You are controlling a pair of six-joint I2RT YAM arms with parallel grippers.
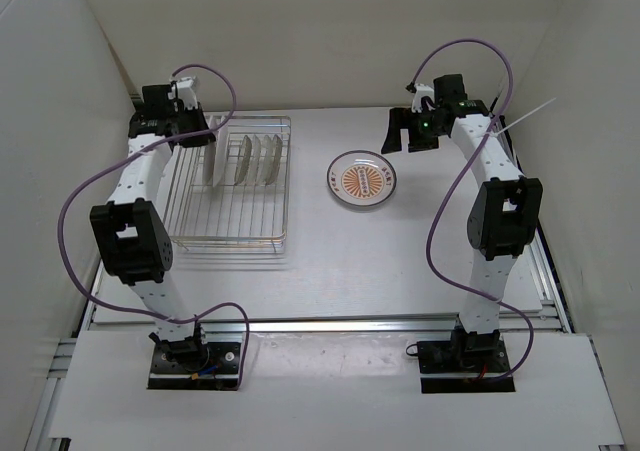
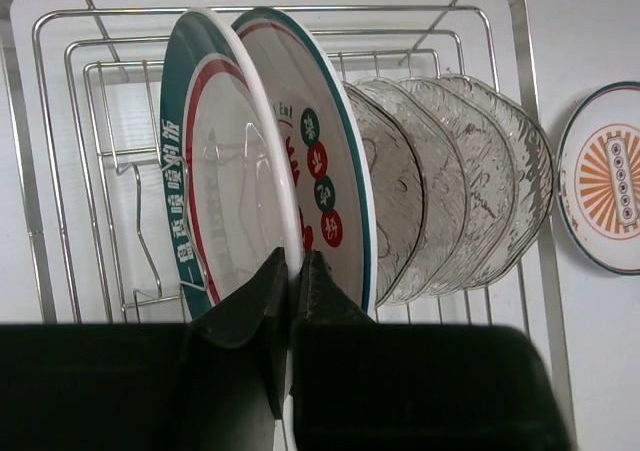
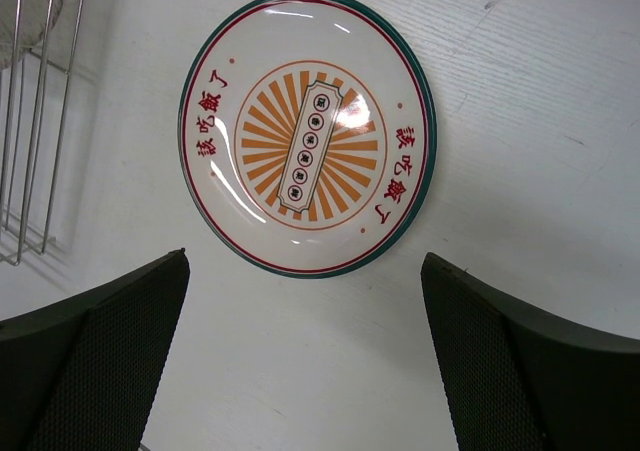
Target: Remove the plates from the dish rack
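Overhead, the white table [image 1: 330, 271] fills mid-frame. The dish rack [image 1: 200, 221] sits at centre left, and a sunburst plate [image 1: 362, 180] lies flat to its right, apart from it. From up there I can't count the plates standing in the rack, and the left arm [image 1: 140, 181] hides its own fingertips at the rack's upper left corner.

My left wrist view settles that. The left gripper [image 2: 293, 271] is pinched tight on the lower rim of the front green-rimmed plate [image 2: 225, 161]. A second green-rimmed plate [image 2: 320, 151] stands just behind it, then four clear glass plates [image 2: 450, 191]. The gripper's black body blocks the bottom of that frame.

On the right wrist view, the right gripper [image 3: 305, 261] is spread wide and holds nothing, with the sunburst plate above centre. Only a corner of the rack shows, cut off at upper left.
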